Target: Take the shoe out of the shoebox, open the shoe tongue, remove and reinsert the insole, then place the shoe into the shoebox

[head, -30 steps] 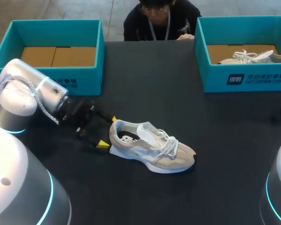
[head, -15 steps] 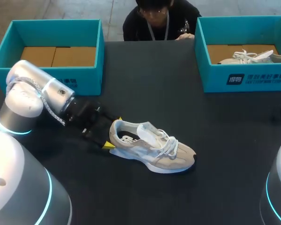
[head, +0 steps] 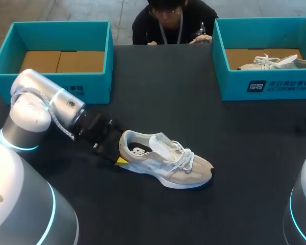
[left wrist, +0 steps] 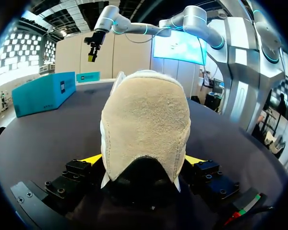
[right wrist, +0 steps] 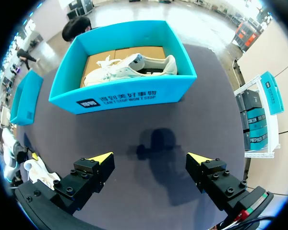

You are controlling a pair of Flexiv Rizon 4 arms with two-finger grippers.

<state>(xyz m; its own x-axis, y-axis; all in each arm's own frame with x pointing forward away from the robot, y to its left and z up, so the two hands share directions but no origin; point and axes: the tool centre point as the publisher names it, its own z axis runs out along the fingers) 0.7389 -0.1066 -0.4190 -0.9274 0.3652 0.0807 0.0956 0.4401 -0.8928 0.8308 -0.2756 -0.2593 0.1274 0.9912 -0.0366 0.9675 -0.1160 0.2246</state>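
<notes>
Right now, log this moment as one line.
left gripper: open, straddling shoe heel | shoe: upright on table | right gripper: open, empty, above table

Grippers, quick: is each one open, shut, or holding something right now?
Left gripper: open, straddling the heel of the shoe, not clamped on it.
Right gripper: open, holding nothing.

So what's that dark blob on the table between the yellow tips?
Right wrist view: a shadow on the table, probably the arm's own, just ahead of the open right gripper. Head view: a thin shadow runs under the shoe; light glints off the silver left arm. Left wrist view: the shoe's heel is evenly lit.
</notes>
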